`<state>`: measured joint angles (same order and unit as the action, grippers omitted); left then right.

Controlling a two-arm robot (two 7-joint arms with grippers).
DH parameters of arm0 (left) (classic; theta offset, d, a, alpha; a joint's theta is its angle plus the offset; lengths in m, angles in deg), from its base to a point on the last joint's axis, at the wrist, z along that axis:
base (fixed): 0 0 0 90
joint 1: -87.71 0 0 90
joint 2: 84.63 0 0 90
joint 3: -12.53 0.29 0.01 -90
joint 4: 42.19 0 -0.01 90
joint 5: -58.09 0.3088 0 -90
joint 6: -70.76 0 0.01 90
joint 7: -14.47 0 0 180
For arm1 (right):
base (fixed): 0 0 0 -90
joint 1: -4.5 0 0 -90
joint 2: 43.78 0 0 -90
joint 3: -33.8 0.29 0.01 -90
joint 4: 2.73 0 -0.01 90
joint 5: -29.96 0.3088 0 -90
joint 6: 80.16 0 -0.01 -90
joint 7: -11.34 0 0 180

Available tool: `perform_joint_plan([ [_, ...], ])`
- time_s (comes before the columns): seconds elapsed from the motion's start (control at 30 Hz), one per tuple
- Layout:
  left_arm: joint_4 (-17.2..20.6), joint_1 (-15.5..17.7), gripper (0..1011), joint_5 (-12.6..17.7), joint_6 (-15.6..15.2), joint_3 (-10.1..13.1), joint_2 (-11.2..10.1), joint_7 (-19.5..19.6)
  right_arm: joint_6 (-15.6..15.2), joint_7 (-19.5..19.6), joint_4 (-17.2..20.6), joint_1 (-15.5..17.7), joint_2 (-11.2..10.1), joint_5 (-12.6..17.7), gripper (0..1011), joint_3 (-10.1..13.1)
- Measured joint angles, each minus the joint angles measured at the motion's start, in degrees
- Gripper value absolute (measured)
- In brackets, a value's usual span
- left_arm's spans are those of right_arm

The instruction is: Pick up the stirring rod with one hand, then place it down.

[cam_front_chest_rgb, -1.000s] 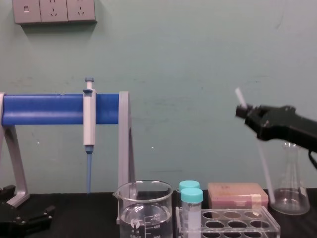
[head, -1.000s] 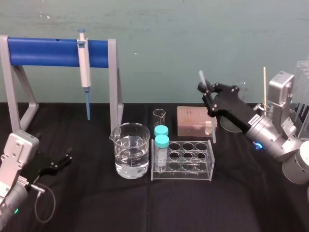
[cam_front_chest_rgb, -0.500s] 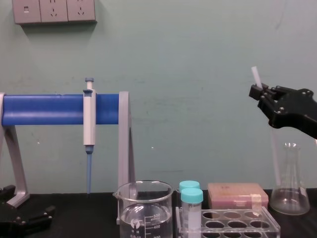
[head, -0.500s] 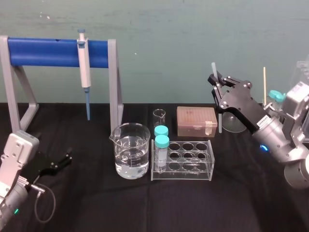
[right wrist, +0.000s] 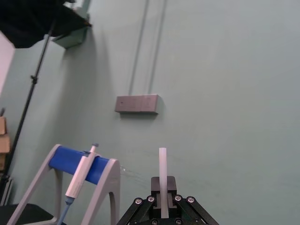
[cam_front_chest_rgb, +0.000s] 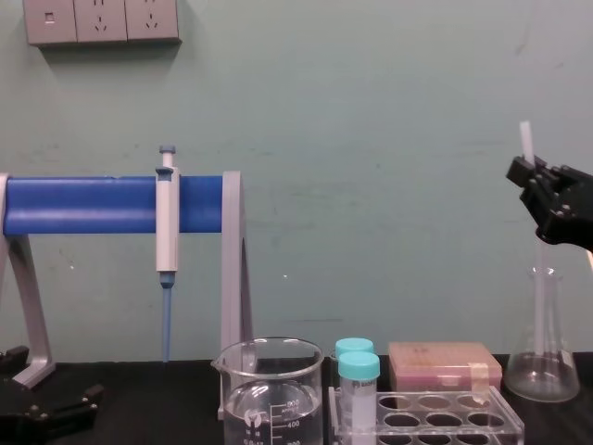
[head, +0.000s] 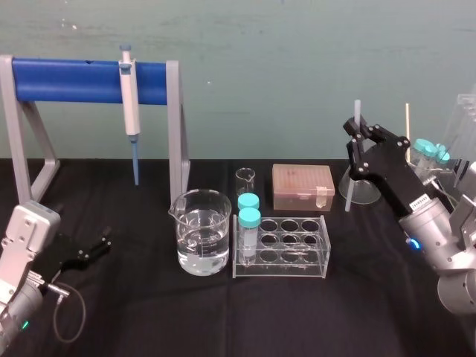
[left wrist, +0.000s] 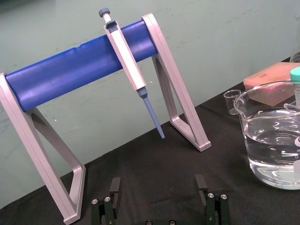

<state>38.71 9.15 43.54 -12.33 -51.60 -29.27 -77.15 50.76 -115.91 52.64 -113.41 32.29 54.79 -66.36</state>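
Jaws R gripper [head: 358,134] pinch stirring rod [head: 348,190] nr top; L gripper [head: 102,245] parked left.

A pipette [head: 129,97] is hanging from the blue-barred stand [head: 67,75]. A beaker [head: 201,232] of clear liquid is standing just beside a rack [head: 297,249] holding two teal-capped tubes [head: 248,223].
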Motion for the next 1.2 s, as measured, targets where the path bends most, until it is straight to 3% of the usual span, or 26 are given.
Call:
perform_joint_plan([
  [0.5, 0.0, 0.0, 1000, 0.0, 0.0, 0.0, 0.0, 0.0, -5.9, 4.1, 3.7, 3.7, 0.6, -0.8, 78, 2.9],
  [1.2, 0.0, 0.0, 1000, 0.0, 0.0, 0.0, 0.0, 0.0, -5.6, 3.9, 3.5, 3.6, 0.5, -0.8, 78, 2.8],
])
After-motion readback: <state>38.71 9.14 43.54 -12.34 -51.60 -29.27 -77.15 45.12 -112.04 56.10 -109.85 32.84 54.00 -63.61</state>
